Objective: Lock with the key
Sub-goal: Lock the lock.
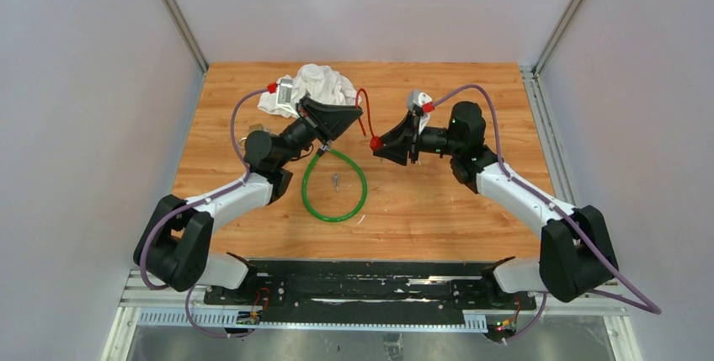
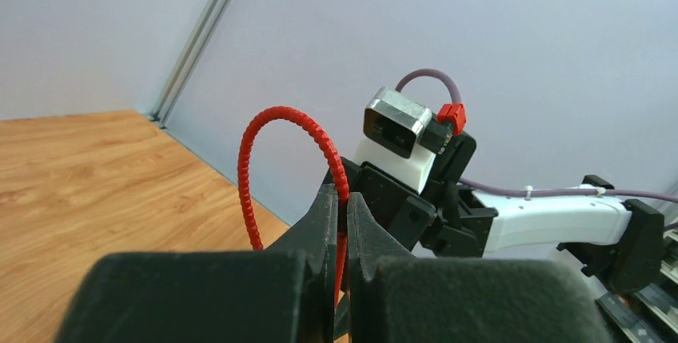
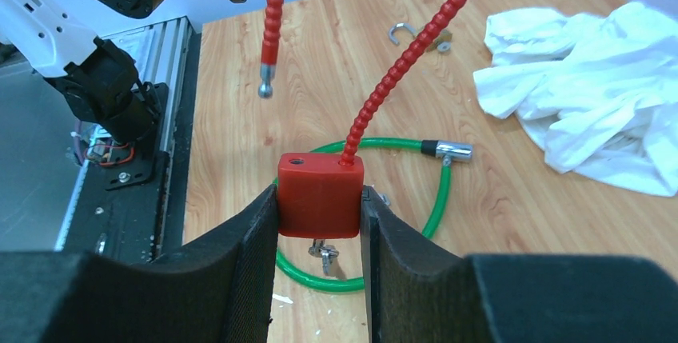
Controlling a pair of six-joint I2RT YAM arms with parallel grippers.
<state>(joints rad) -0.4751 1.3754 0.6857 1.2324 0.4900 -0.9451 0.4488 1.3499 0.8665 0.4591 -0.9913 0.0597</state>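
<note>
The red lock body (image 3: 318,187) sits in mid-air at the centre of the right wrist view, clamped between the two fingers of the right gripper (image 3: 319,207), one pressing on each side. In the top view this is just right of the middle of the frame, above the table (image 1: 438,201) and not touching it.

A red ribbed cable (image 3: 400,63) rises from a hole in the top of the body towards the upper right of the wrist view; a second hole beside it stands empty. The cable's free end, tipped with a metal knob (image 3: 265,91), hangs down at the upper left of that view, apart from the body.

The left gripper (image 2: 341,199) is pinched narrow on this cable, which arches up and over to the left in the left wrist view.

The key (image 1: 335,180) lies flat on the table inside a green cable loop (image 1: 360,186), left of centre in the top view, with neither gripper on it.

A crumpled white cloth (image 1: 316,83) lies at the upper middle of the table. A small brass padlock (image 3: 416,35) with its shackle open rests near it.
</note>
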